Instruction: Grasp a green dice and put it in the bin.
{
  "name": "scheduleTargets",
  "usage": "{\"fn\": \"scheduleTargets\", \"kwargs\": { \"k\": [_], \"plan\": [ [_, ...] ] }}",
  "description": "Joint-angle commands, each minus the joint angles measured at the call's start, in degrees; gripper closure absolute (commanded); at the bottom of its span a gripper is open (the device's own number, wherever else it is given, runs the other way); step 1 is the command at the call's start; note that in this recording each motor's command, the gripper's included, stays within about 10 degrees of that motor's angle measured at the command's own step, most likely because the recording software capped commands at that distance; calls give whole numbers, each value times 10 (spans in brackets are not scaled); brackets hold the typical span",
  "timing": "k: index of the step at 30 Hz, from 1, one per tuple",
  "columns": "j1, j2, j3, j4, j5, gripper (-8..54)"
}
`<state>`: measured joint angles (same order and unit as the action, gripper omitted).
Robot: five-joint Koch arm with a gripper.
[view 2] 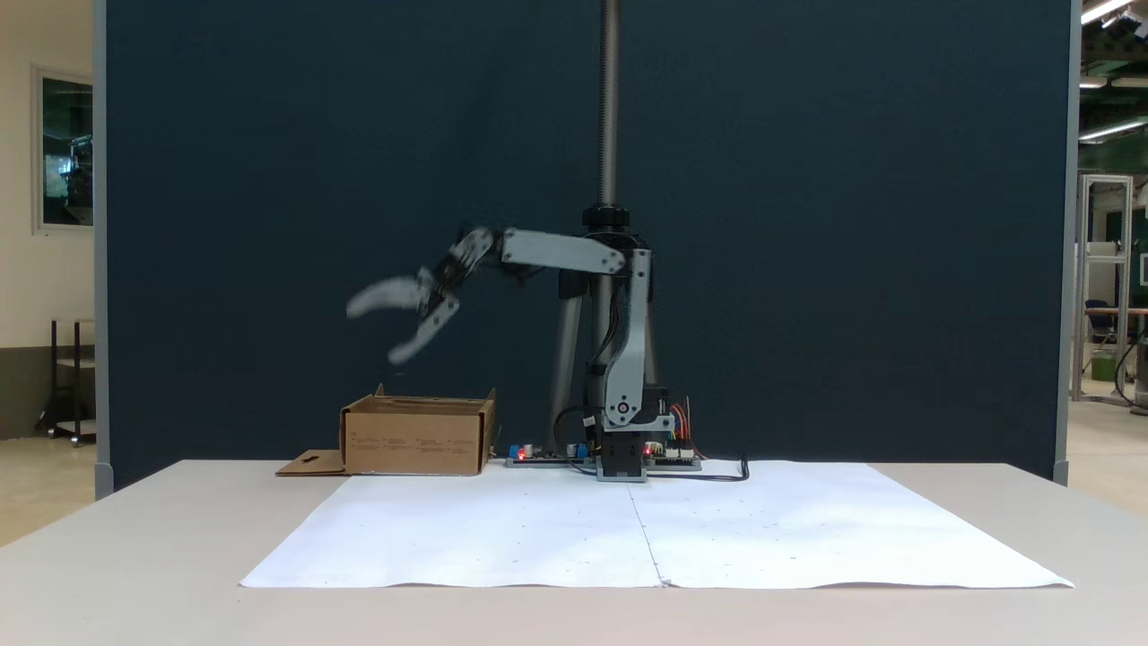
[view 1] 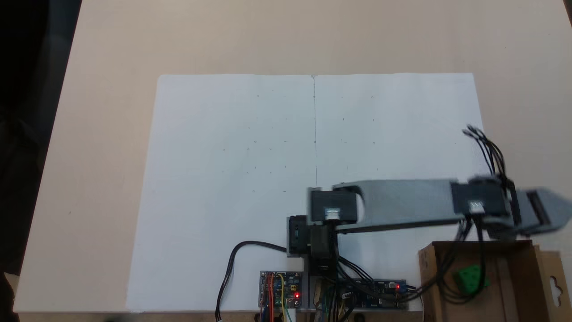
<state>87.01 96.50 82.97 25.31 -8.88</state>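
While your gripper (view 2: 375,333) hangs above the bin (view 2: 417,437) with its jaws partly open and, though blurred, apparently empty, the green dice (view 1: 470,277) lies inside the bin, near its middle.

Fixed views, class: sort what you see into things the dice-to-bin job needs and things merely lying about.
Job:
green dice, inside the bin
bin
gripper, open above the bin

Lying about:
white paper sheet
circuit boards
loose cables
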Motion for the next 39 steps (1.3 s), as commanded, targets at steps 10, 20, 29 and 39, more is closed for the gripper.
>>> {"fn": "scheduleTargets", "kwargs": {
  "k": [10,20,29,39],
  "plan": [
    [-317,129,-33,-43,126,28],
    [-622,142,-19,-43,125,22],
    [-852,202,150,-129,127,23],
    [-905,326,475,-322,126,21]
  ]
}}
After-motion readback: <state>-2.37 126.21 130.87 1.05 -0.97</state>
